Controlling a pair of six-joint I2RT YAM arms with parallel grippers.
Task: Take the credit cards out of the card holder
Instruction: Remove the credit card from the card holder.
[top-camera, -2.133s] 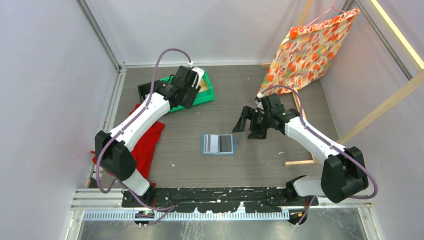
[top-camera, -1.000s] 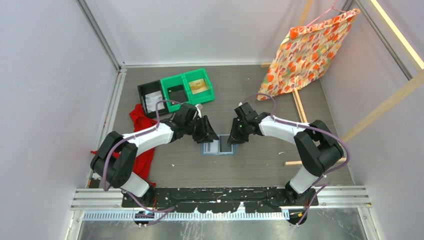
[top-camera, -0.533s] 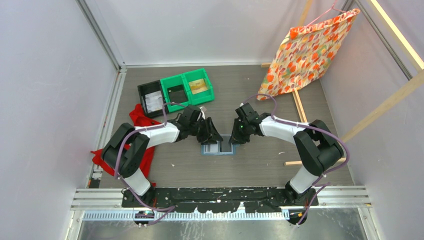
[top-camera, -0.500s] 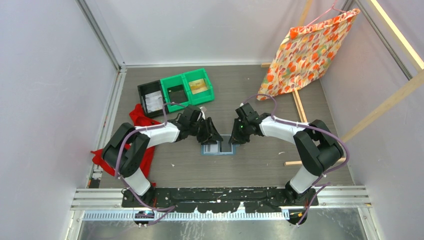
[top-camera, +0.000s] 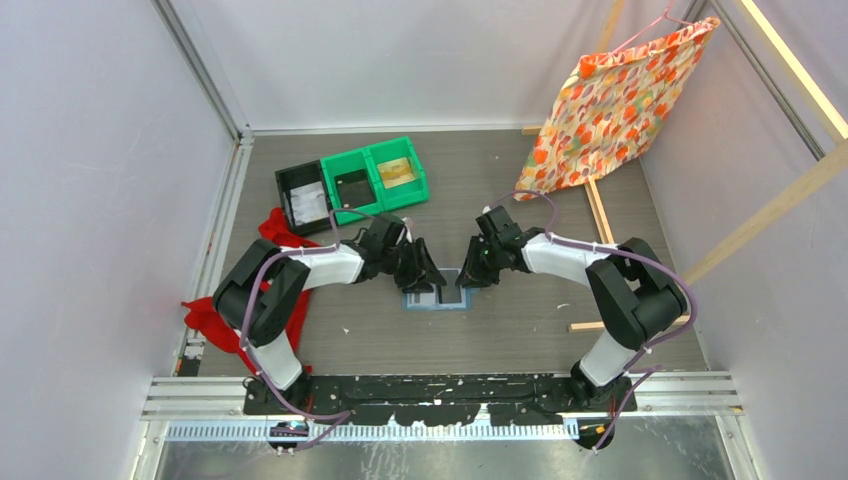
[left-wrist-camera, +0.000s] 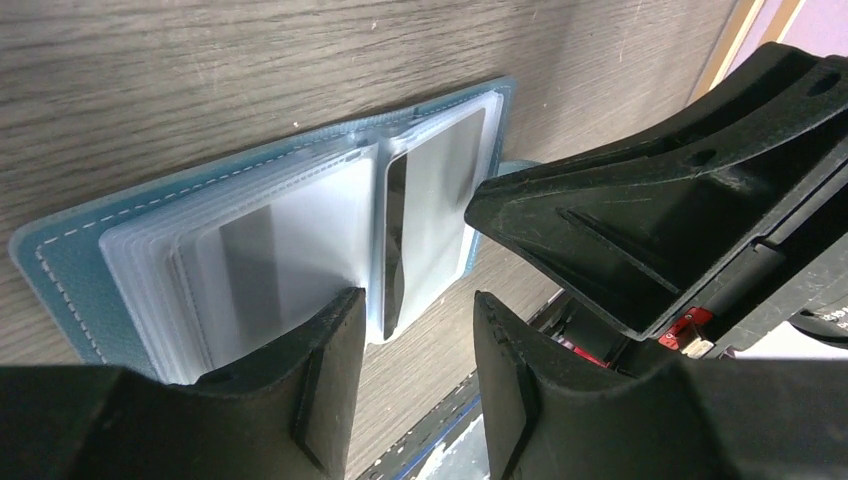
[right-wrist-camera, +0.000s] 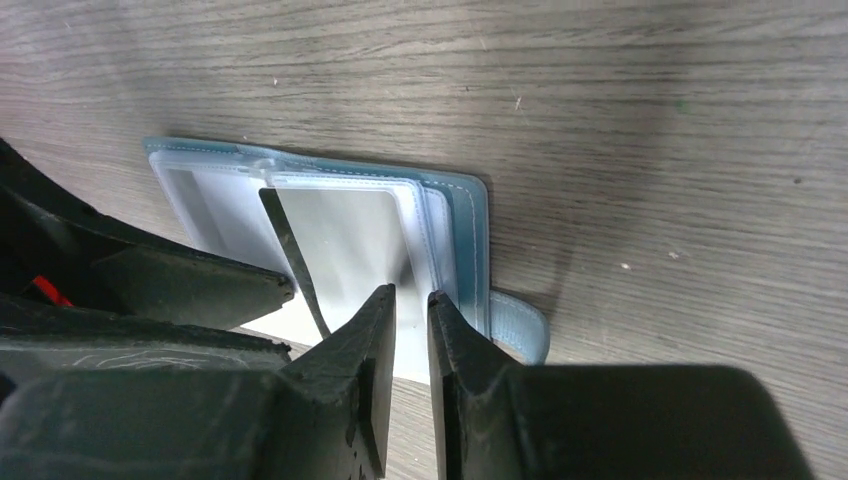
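Both arms converge on the card holder (top-camera: 437, 290), lying open on the tabletop (top-camera: 500, 180). The left gripper (left-wrist-camera: 410, 340) fingers stand slightly spread at its edge; the right gripper (right-wrist-camera: 410, 335) fingers are nearly pressed together. The credit cards (right-wrist-camera: 345, 235), thin, stiff and likely slick inside soft clear sleeves, look best pinched by an exposed edge.

No writing, brand, number or sign can be read in any view. The sleeves of the card holder (left-wrist-camera: 290, 240) under the left claw (left-wrist-camera: 410, 385) show only blank grey faces. The cards (right-wrist-camera: 345, 240) ahead of the right claw (right-wrist-camera: 410, 345) carry no readable print.
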